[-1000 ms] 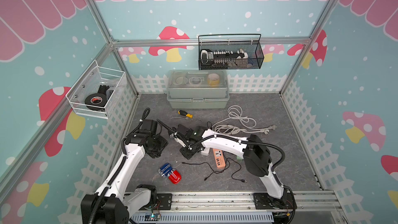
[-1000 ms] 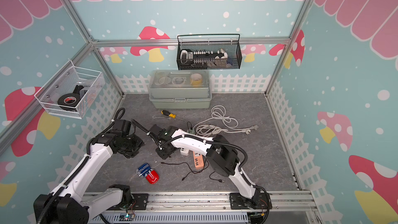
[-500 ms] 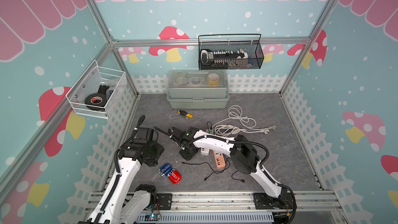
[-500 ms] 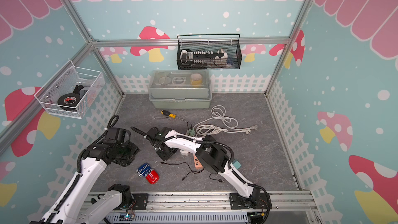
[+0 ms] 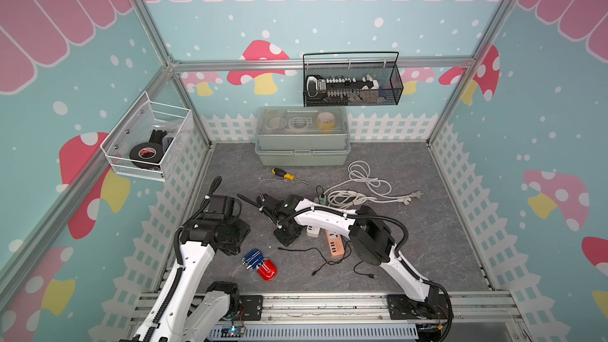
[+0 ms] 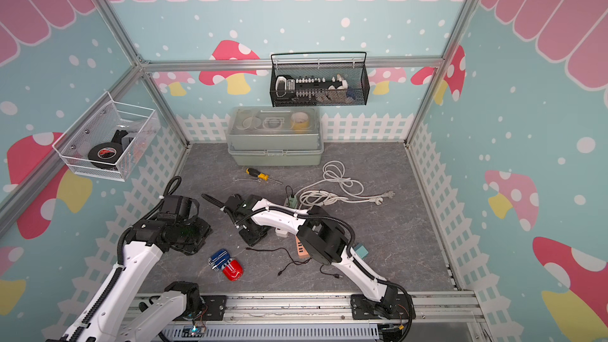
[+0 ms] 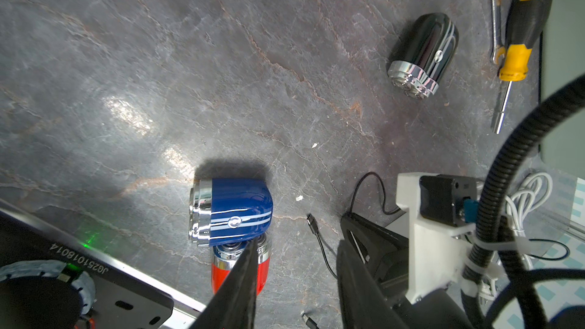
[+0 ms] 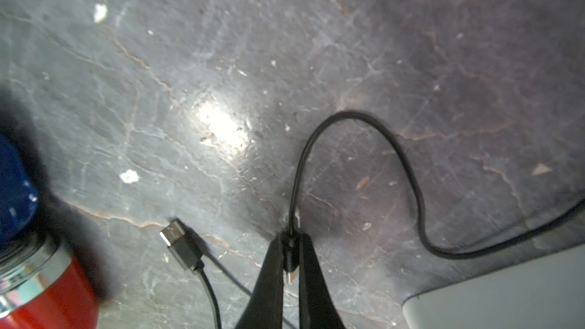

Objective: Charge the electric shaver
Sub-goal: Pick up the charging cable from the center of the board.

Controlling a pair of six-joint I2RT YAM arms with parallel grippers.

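- Left wrist view: left tool (image 7: 299,231) hangs open, empty, beside the blue shaver (image 7: 231,212), which lies on the counter (image 7: 158,58) touching a red shaver (image 7: 263,269).
- Farther right, the right tool (image 8: 289,238) is clamped on the small plug of the black cable (image 8: 408,166); picking up the cable seems the step in hand.
- Next, likely: bring that plug squarely to a shaver's port.

Bright, even light; glare on floor (image 8: 221,128); right wrist view blurred.
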